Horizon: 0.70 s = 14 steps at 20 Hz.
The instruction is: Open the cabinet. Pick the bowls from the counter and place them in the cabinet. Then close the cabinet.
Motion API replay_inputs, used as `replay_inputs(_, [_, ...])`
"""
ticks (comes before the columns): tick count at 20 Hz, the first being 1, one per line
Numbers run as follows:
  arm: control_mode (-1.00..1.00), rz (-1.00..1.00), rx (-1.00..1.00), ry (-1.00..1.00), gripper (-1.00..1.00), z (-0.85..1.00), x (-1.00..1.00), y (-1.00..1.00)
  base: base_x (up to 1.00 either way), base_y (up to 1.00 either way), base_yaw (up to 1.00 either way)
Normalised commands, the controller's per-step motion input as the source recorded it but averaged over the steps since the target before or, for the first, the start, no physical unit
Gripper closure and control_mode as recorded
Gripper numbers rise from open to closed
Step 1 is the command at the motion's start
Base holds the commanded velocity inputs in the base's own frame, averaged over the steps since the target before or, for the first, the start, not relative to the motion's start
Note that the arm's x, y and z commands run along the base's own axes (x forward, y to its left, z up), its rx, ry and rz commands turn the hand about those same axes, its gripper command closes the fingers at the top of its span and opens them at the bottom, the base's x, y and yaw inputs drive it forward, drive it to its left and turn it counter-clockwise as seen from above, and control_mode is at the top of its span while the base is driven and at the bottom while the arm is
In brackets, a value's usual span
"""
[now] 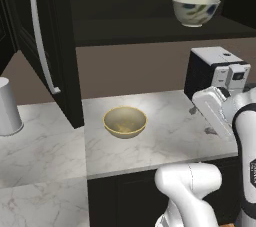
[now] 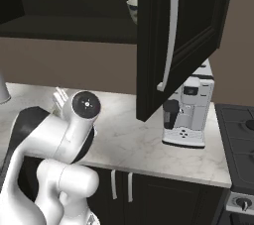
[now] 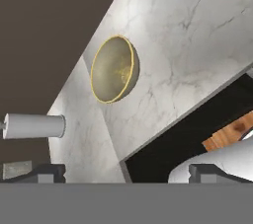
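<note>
The tan bowl (image 1: 125, 121) on the counter (image 1: 170, 141) is judged rigid, light and slippery; its rim should be pinched; the tool (image 3: 126, 171) is spread wide, empty.

Looking like a home kitchen. Showing it: a marble counter (image 1: 165, 141) running along a brown wall, a dark wall cabinet (image 1: 150, 26) hanging open above the counter, a coffee machine (image 2: 191, 112) standing on the counter, a stove (image 2: 238, 135) sitting just beside the counter's end, dark cupboards (image 2: 149, 189) sitting under the counter.
</note>
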Motion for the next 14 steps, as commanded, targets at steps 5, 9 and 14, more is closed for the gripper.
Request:
replay_inputs(5, [-1.0,0.12,0.01,-0.11,-1.0,-0.69,0.31,0.18,0.0,0.0,0.0])
replay_inputs(9, [-1.0,0.06,0.0,-0.03,-1.0,-0.4,0.5,0.24,0.0,0.0,0.0])
replay_inputs(14, [-1.0,0.04,0.0,0.0,-1.0,-0.32,0.56,0.19,0.0,0.0,0.0])
